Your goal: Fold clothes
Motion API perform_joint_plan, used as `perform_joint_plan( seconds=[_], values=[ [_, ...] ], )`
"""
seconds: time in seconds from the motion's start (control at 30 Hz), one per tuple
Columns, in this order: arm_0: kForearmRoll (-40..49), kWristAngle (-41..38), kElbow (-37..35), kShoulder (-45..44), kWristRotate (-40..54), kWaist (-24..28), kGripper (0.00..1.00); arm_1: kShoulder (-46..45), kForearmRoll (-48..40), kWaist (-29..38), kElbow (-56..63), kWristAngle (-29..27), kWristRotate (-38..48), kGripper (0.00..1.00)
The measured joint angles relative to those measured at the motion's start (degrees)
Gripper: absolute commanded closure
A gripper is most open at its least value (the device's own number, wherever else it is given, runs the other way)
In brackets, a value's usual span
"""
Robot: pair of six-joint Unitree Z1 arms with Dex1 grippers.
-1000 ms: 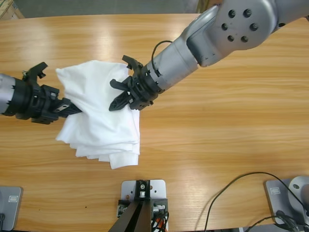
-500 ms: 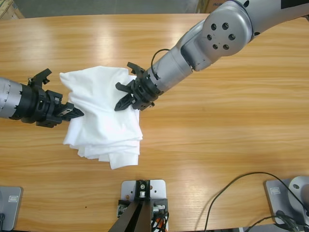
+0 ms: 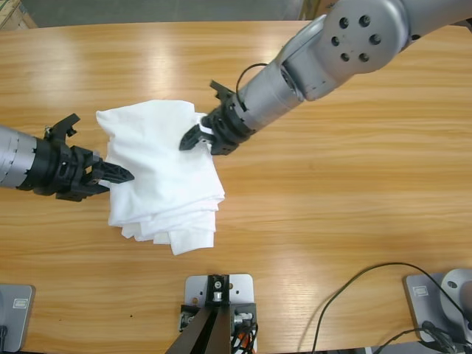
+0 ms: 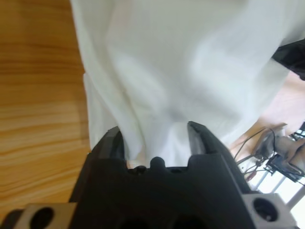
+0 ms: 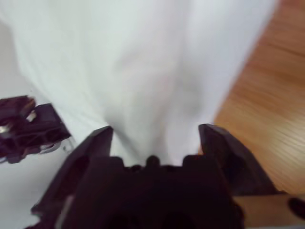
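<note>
1. On the long wooden counter (image 3: 332,199), left of its middle, a white bundle of clothes (image 3: 166,181) is seen, its lower layers fanned out toward the near edge.
2. Glare from overhead light is reflected along the counter's far part, and its grain is run lengthwise.
3. The bundle's left edge is gripped by the left claw (image 3: 118,175); in its wrist view cloth is pinched between the jaws.
4. The bundle's upper right corner is clamped in the right claw (image 3: 198,136), fabric being gathered between its jaws.
5. Beyond the far edge, grey floor (image 3: 162,10) is visible.
6. Black cables (image 3: 354,295) are laid at the near right.
</note>
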Motion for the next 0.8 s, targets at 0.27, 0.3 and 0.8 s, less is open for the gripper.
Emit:
perform_joint_plan(
  seconds=[0.27,0.3,0.8],
  values=[
    [3.24,-0.84,-11.43,-8.46,14.28,0.21,0.828,-9.77,13.11,-0.01,-2.35,-11.7,-10.55,1.0],
    [3.86,-1.73,-13.87,-8.62,15.19,0.21,0.961,-11.2,14.48,-0.01,-3.03,-11.75,-12.92,1.0],
    [10.21,-3.92,-23.53,10.37,23.85,7.22,1.0,-11.19,-6.08,0.13,4.06,10.95,-17.96,1.0]
  ],
)
